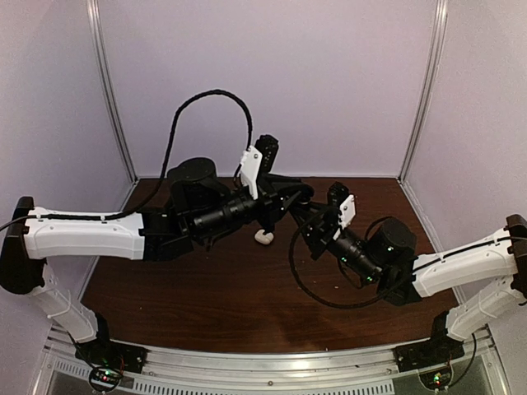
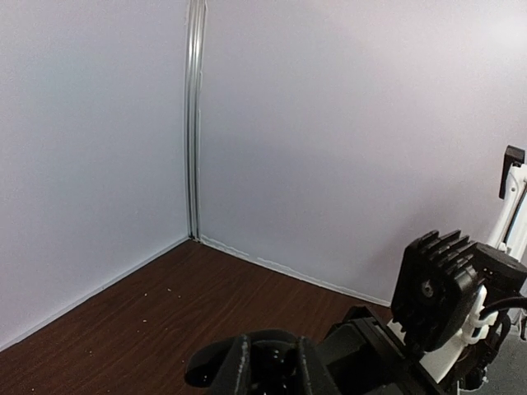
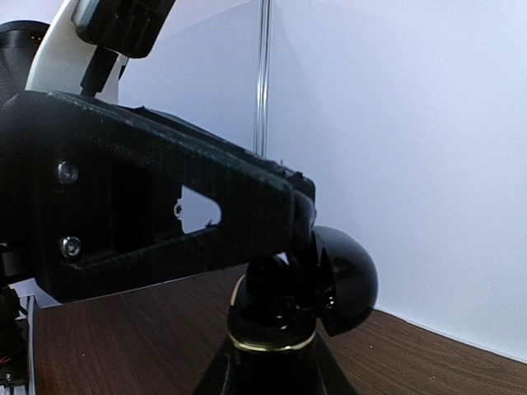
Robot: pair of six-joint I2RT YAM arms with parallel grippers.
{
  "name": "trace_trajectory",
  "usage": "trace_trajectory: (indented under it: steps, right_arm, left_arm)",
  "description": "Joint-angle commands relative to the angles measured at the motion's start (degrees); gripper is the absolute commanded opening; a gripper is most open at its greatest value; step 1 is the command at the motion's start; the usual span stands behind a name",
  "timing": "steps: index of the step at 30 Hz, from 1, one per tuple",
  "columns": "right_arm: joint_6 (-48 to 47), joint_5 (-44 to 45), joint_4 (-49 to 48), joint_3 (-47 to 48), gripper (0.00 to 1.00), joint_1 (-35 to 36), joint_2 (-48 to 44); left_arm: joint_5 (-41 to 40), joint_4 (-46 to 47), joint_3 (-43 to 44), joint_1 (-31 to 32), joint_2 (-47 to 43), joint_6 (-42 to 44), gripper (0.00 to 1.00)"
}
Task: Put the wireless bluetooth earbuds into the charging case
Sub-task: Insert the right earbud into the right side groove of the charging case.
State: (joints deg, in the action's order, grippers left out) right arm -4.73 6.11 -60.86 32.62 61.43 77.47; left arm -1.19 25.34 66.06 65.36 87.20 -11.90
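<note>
My right gripper [image 3: 272, 374] is shut on a glossy black charging case [image 3: 263, 317] with a gold rim, and holds it upright above the table with its round lid [image 3: 350, 280] open. My left gripper [image 2: 272, 370] reaches in from the left. Its fingertips [image 3: 303, 226] press down into the case's mouth, nearly shut on a small glossy black piece [image 2: 276, 362] that looks like a black earbud. In the top view both grippers [image 1: 296, 207] meet at mid-table. A small white object [image 1: 263, 237] lies on the table below them; I cannot tell whether it is earbuds or a case.
The brown wooden table [image 1: 206, 288] is enclosed by white walls at the back and both sides. A black cable [image 1: 309, 284] loops from the right arm over the table. The right wrist's camera housing [image 2: 440, 284] sits close to my left gripper.
</note>
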Motion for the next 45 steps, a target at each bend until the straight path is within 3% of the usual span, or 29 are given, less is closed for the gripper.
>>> trace_trajectory:
  steps: [1,14,30,45]
  right_arm:
    - [0.2,1.0,-3.4,0.1,0.0,0.4,-1.4]
    - [0.0,0.8,-3.1,0.5,0.0,0.3,-1.1]
    - [-1.2,0.6,-4.5,-0.6,0.0,0.4,-2.9]
    - [-0.1,2.7,-7.7,-2.1,0.0,0.3,-3.6]
  left_arm:
    - [1.2,-0.5,-0.4,0.3,-0.4,0.3,0.08]
    - [4.1,-2.5,1.3,0.3,1.5,0.5,0.07]
    - [-2.7,-14.6,7.2,0.3,5.7,-1.8,0.12]
    - [-6.8,-13.2,3.8,0.2,3.1,-4.0,0.15]
